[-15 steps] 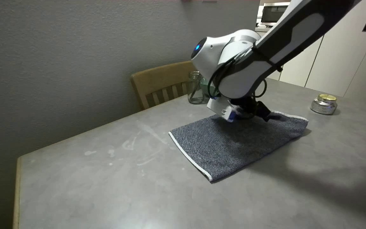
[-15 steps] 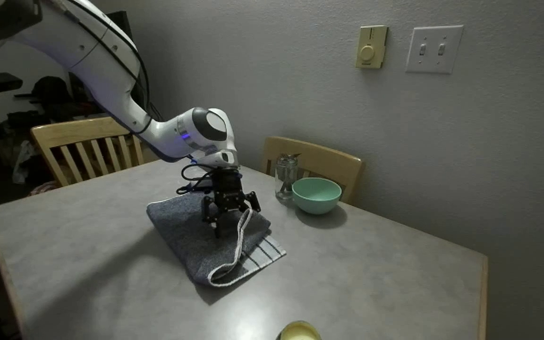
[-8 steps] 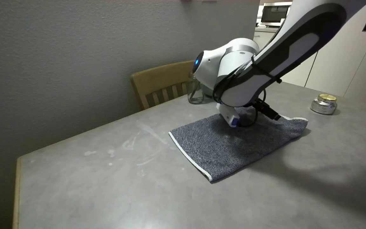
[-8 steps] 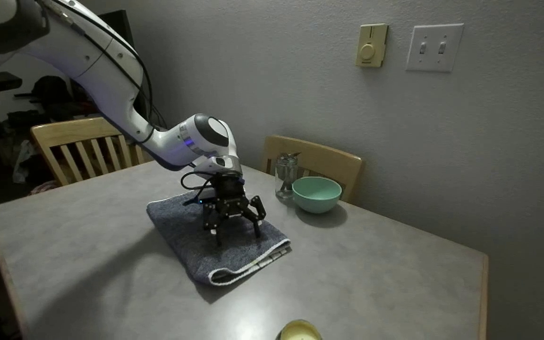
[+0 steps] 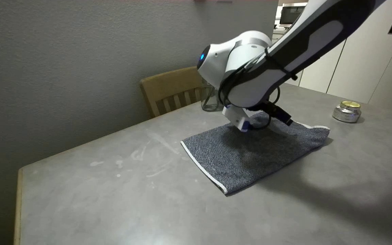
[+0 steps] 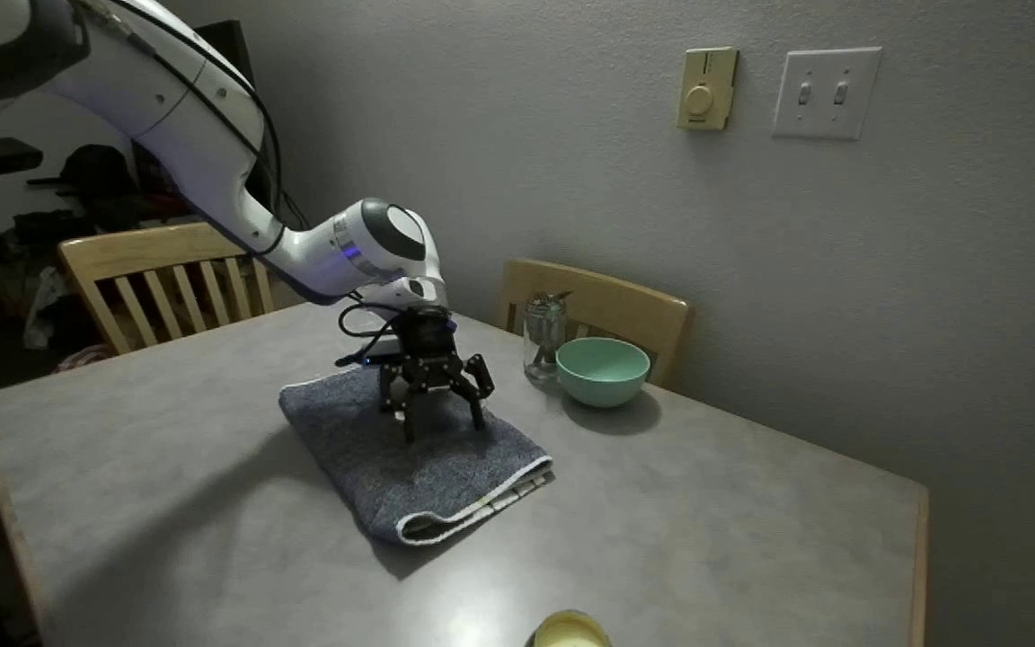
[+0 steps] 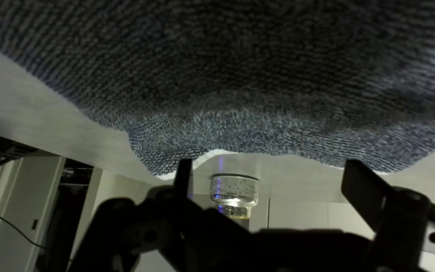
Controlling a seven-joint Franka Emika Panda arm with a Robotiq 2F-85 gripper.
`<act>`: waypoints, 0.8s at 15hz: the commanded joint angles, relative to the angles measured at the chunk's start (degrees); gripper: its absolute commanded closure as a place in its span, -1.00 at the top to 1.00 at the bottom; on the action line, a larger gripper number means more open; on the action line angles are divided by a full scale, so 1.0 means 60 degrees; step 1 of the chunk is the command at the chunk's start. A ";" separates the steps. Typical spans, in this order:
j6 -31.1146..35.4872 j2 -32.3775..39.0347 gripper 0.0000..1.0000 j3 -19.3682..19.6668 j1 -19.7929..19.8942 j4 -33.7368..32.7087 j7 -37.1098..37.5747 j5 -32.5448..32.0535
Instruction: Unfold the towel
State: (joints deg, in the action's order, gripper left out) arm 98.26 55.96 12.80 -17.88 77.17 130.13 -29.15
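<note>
The towel (image 5: 243, 163) lies folded on the table in both exterior views, plain dark grey-blue side up with a white border. In an exterior view the towel (image 6: 419, 485) shows its near edge loosely folded, with a sliver of striped layer beneath. My gripper (image 6: 444, 429) is open and empty above the towel, fingers pointing down and spread. In an exterior view the arm hides part of the gripper. In the wrist view the towel (image 7: 217, 75) fills the top and its wavy white edge passes near the fingertips; the gripper (image 7: 268, 168) has nothing between its fingers.
A silver jar with a yellow top (image 5: 347, 111) stands beyond the towel's edge and also shows in the wrist view (image 7: 234, 190). A green bowl (image 6: 603, 371) and a glass jar with utensils (image 6: 544, 334) stand near the wall-side edge. Chairs (image 6: 607, 289) stand behind.
A second ago the towel's edge was raised beside a finger, baring the striped layer; it has since dropped flat. My gripper dipped nearer the towel, then rose and moved back slightly.
</note>
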 commanded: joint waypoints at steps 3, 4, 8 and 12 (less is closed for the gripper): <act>0.0428 -0.2290 1.00 -0.0641 0.0358 0.1315 -0.2648 -0.0140; 0.0403 -0.2582 1.00 -0.0732 0.0420 0.1383 -0.3173 -0.0093; 0.0014 -0.2478 1.00 -0.0754 0.0359 0.0741 -0.3453 -0.0083; 0.0017 -0.2346 1.00 -0.0745 0.0351 0.0734 -0.3357 -0.0079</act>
State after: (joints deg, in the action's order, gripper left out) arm 98.71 41.87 9.11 -16.32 81.81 109.79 -29.21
